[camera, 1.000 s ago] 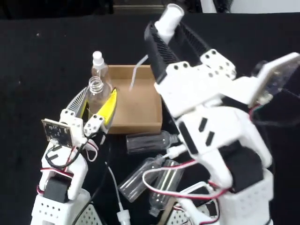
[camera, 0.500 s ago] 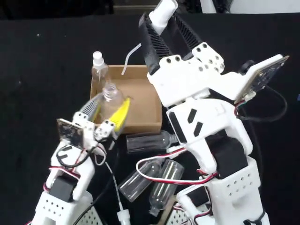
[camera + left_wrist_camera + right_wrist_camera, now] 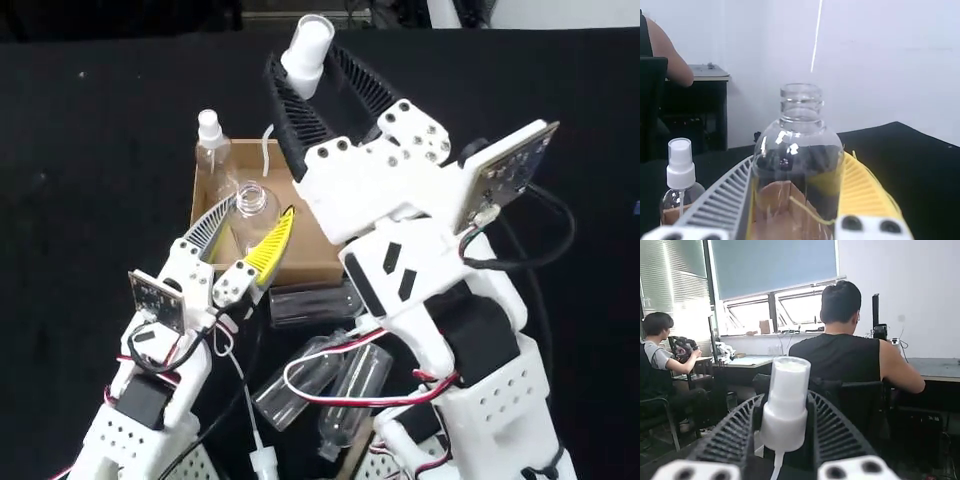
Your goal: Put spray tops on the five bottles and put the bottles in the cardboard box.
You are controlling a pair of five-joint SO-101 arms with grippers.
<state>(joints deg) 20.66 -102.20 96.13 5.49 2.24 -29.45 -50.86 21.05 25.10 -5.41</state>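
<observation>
While tight on spray top [image 3: 305, 42], right tool [image 3: 305, 58] now leftward, nearer bottle [image 3: 250, 200] pinched by left tool [image 3: 260, 208].

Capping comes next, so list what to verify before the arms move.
1. Bottle upright in left gripper: ok.
2. Neck open, nothing on it: ok.
3. Spray top clamped in right gripper, nozzle up: ok.
4. Tube hanging down toward the neck: ok.
5. Tube tip inside the neck: not ok, it ends above it.
6. Tube centred over the neck: cannot tell.
</observation>
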